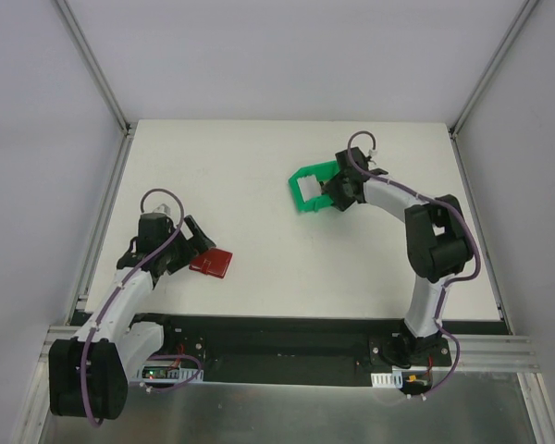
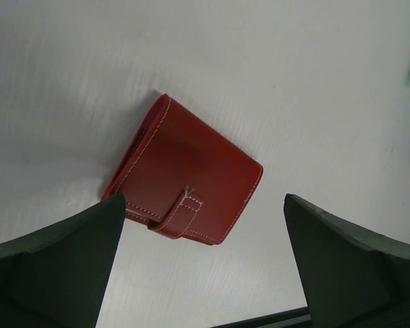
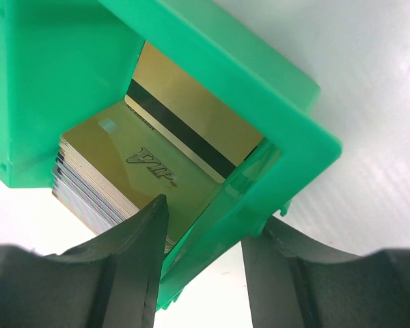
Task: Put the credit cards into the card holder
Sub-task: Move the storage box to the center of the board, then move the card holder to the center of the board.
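One card holder (image 2: 191,181) is lying on one tabletop (image 1: 259,148). One green bin (image 1: 305,173) is sitting there too. One stack of credit cards (image 3: 109,181) is sitting in it, too many to count. One extra gold card (image 3: 191,113) is leaning behind the stack. Two arms are showing: left arm (image 1: 120,296), right arm (image 1: 435,242).

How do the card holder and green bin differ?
The card holder is red and folded shut; the green bin is open, holding credit cards. The card holder lies untouched below the left gripper; the green bin's wall sits between the right gripper's jaws. Both are on the table.
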Motion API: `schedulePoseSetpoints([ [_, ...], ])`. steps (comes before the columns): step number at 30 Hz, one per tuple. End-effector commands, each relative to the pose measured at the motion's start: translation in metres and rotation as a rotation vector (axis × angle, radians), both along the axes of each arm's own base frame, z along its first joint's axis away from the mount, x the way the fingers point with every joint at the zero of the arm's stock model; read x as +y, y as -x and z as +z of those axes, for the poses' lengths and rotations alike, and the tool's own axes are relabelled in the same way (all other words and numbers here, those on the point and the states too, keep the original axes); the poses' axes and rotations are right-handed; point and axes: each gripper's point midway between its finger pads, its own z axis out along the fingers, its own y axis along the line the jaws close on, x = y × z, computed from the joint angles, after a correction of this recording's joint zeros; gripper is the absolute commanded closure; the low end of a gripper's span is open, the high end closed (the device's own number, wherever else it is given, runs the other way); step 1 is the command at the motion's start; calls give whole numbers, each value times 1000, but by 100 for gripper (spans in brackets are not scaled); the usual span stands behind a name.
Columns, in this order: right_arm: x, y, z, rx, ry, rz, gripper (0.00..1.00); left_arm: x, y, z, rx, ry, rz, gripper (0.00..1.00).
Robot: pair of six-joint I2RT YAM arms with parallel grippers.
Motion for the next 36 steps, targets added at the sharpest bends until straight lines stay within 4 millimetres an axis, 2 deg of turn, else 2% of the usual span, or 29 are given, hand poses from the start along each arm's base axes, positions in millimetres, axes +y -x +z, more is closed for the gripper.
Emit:
schedulePoseSetpoints([
  [1,19,4,26,-57,-46,7,52,9,10,-12,35,0,98,1],
  [9,32,14,28,-53,-55,40,52,14,20,-31,94,-19,124,1],
  [18,43,30,24,-63,-61,11,51,9,15,-34,111,1,111,1],
  [25,55,31,27,-69,-81,48,49,3,11,-39,124,27,87,12],
  [28,52,26,41,-113,-45,98,45,2,10,-41,123,29,79,18],
  [32,53,21,70,-186,5,245,37,-2,6,-38,108,32,50,30],
  [36,48,21,86,-220,62,358,27,-4,0,-37,108,21,14,41],
])
